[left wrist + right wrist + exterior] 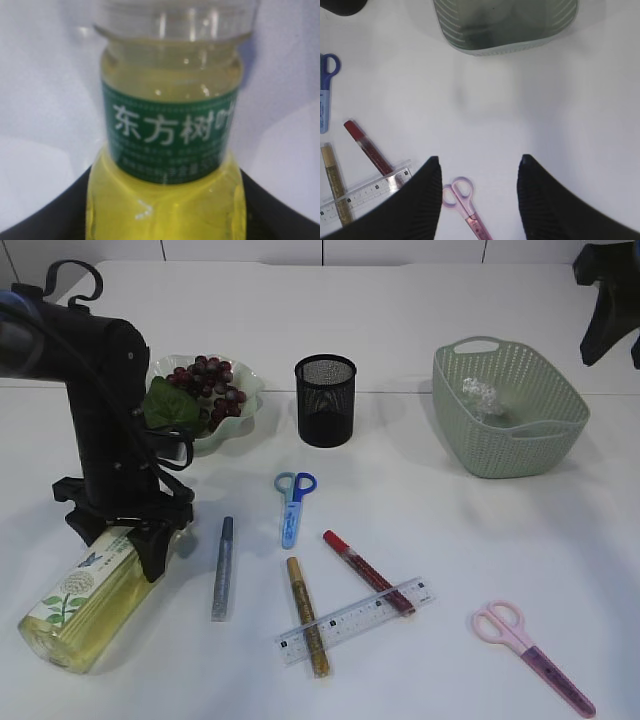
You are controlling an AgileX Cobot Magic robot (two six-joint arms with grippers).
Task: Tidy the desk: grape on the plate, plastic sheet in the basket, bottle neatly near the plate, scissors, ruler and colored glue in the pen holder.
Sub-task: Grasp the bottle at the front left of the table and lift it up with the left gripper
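Lying on its side at the table's (420,540) near left corner, the bottle (80,600) is sitting between the left hand's (125,540) fingers; whether they are gripping it is unclear. Right hand (479,192) is hovering open above bare table, near pink scissors (465,205).

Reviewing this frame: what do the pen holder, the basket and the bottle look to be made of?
Pen holder: likely black metal mesh, since the table shows through its fine grid; matte.
Basket: probably moulded plastic, pale green, with a woven-look perforated wall and cut-out handles.
Bottle: clear plastic by its look, glossy highlights, yellow liquid visible through it, green printed label.
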